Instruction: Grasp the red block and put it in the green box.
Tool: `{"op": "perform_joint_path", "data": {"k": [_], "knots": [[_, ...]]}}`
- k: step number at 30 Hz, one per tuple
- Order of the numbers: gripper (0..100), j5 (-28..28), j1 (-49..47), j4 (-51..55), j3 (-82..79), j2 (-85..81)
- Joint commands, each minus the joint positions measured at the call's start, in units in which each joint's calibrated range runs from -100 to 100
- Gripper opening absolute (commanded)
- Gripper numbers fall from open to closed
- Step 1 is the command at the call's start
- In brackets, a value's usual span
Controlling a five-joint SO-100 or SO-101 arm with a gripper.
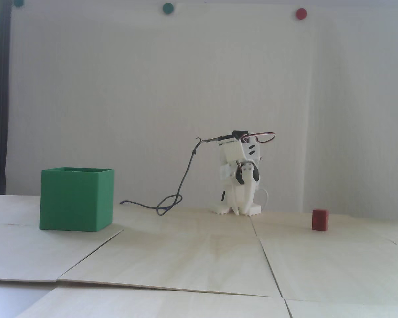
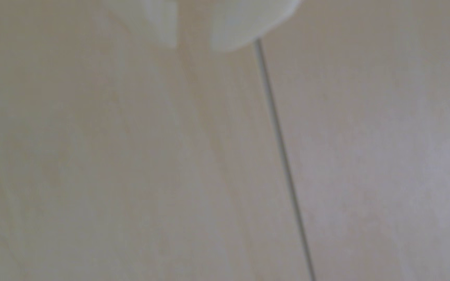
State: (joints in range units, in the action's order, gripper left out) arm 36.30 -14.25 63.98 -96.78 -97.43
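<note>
- And here's the white plastic arm [image 1: 240, 175], folded low at the back of the pale wooden tabletop [image 1: 192, 251], its gripper [image 1: 236, 212] pointed down at the boards.
- Fingers: the wrist view catches two blurred white tips [image 2: 164, 24] with nothing held, but too soft to call; I cannot tell if they're apart or together.
- The small dark-red rectangular block [image 1: 319, 219] stands upright at about 4 o'clock from the arm in the fixed view, well apart and untouched.
- The large green smooth-sided cube box [image 1: 76, 199] waits out at 8 o'clock, open top up.
- Risk, as I judge it: the upright block could tip if a finger clips its top on approach, and the loose dark cable [image 1: 179, 195] could drag on a swing toward the box.
- Only the fixed view shows block and box; the wrist view gives bare boards and one seam [image 2: 280, 140].
</note>
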Motion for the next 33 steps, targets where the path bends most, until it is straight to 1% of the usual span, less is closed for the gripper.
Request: {"op": "perform_joint_path", "data": {"k": [1,25,29,33], "knots": [[2,-0.1,-0.3,0.4,-0.5,-1.0],[3,0.1,0.0,0.4,0.0,-1.0],[3,0.0,-0.2,2.3,6.2,-1.0],[8,-0.4,-0.3,4.9,15.9,-0.9]]}}
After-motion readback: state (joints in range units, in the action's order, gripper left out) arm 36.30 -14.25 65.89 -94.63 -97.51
